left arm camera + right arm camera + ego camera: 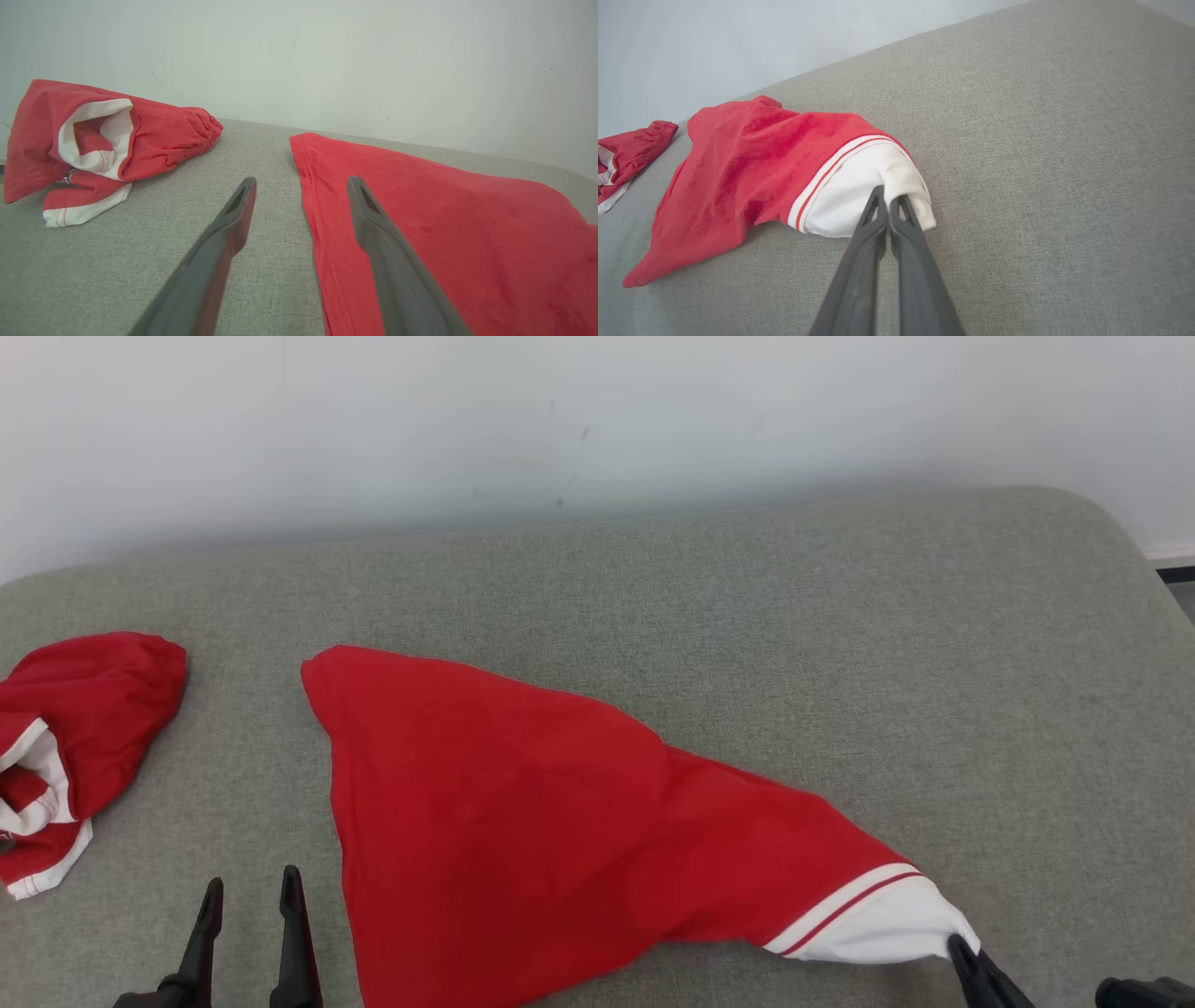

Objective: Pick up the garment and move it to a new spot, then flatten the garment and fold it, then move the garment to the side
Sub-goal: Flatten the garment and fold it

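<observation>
Grey fabric surface (840, 616), plain white wall (597, 411)

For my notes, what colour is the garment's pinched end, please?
The end is white, red-striped; right wrist view.

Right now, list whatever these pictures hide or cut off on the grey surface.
- Head view: the red garment runs off the bottom edge, so its near hem is unseen.
- Head view: the second garment is cut by the left edge; in the left wrist view its folds cover most of a dark mark.
- Right wrist view: the white cuff drapes over the shut right hand, hiding how much cloth is pinched.
</observation>
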Robot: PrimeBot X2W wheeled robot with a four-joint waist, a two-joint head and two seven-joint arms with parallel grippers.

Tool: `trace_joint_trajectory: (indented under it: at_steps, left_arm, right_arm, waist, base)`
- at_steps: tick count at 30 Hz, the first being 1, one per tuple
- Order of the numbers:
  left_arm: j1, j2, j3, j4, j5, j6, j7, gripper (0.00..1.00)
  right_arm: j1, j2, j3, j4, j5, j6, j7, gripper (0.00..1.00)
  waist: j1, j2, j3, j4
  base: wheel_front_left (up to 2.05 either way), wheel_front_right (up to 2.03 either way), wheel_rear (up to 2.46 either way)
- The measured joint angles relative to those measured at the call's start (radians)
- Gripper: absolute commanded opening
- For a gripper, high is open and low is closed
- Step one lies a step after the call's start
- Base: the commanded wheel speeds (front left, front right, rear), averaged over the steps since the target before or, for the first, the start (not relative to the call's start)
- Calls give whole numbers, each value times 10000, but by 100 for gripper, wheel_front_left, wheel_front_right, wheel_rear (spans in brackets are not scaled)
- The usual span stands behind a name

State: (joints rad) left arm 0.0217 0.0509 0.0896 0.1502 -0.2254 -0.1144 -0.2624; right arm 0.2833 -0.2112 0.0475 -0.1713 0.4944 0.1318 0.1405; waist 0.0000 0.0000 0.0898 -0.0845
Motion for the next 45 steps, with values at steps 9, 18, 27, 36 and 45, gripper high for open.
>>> trace_joint_trajectory:
  at_steps: [9,18,27,36,45]
  left_arm:
    - [18,0,-35,48,-23,4,0,100]
    - [16,0,-127,128,0,-2,0,100]
    - [221,0,-75,0,61,-2,0,100]
    - [385,13,33,-138,685,-2,0,100]
    - [570,167,217,-217,1091,2,0,100]
  right_arm:
    - [-510,-94,-347,77,-1014,0,-600,100]
    - [-1011,-121,-431,995,-1551,0,-1338,100]
    - [-1224,136,-395,1463,-1802,0,-2445,100]
    - [-1616,353,-245,1975,-2023,0,-3281,100]
    - [-1742,462,-280,2512,-2266,0,-3701,100]
  waist:
    - [0,0,-104,61]
    - [0,0,-234,413]
    - [0,0,-568,592]
    - [0,0,-859,771]
    - [0,0,-1001,1115]
  base:
    - [0,0,0]
    - [0,0,0]
    - [0,0,0]
    - [0,0,0]
    - [0,0,0]
